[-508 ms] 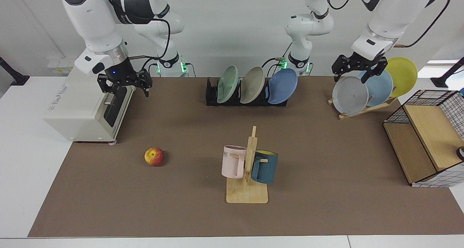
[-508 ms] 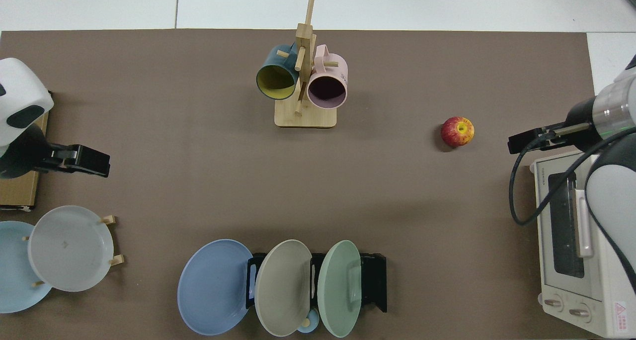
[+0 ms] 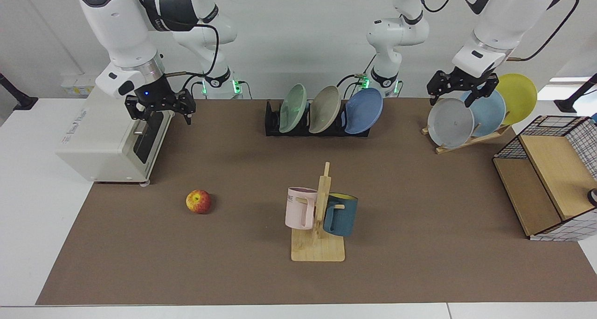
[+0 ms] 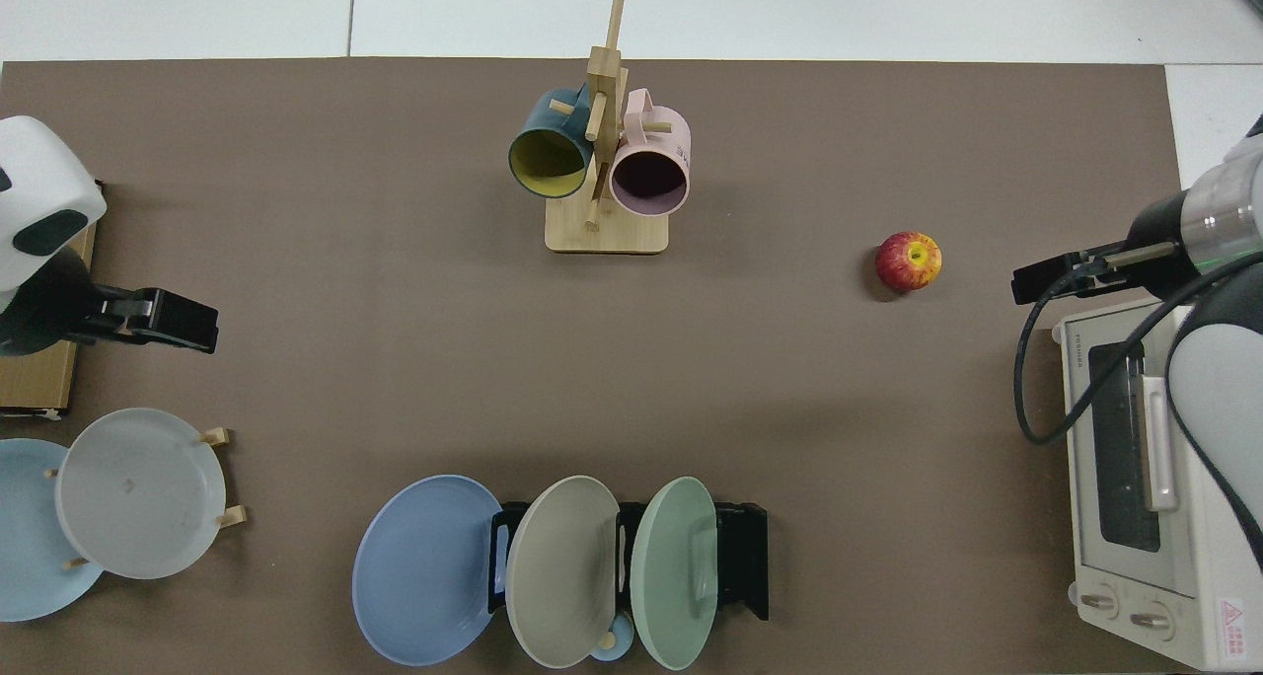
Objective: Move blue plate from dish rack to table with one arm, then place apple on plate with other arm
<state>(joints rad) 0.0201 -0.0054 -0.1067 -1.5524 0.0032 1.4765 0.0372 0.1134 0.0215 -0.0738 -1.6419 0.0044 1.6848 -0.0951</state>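
Evenly and brightly lit from overhead, with only soft, short shadows pooled beside the apple [image 3: 198,201], under the mug stand [image 3: 318,244] and below the dish rack [image 4: 735,562] on the matte table [image 3: 419,193]. No glare off the mat; faint sheen on the white toaster oven [image 3: 100,144]. Sharp throughout, without visible blur or bending at the edges.

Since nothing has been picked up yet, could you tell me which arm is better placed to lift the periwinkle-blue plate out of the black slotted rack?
Probably the left: its gripper hangs nearer the periwinkle-blue plate, at the black slotted rack's near end.
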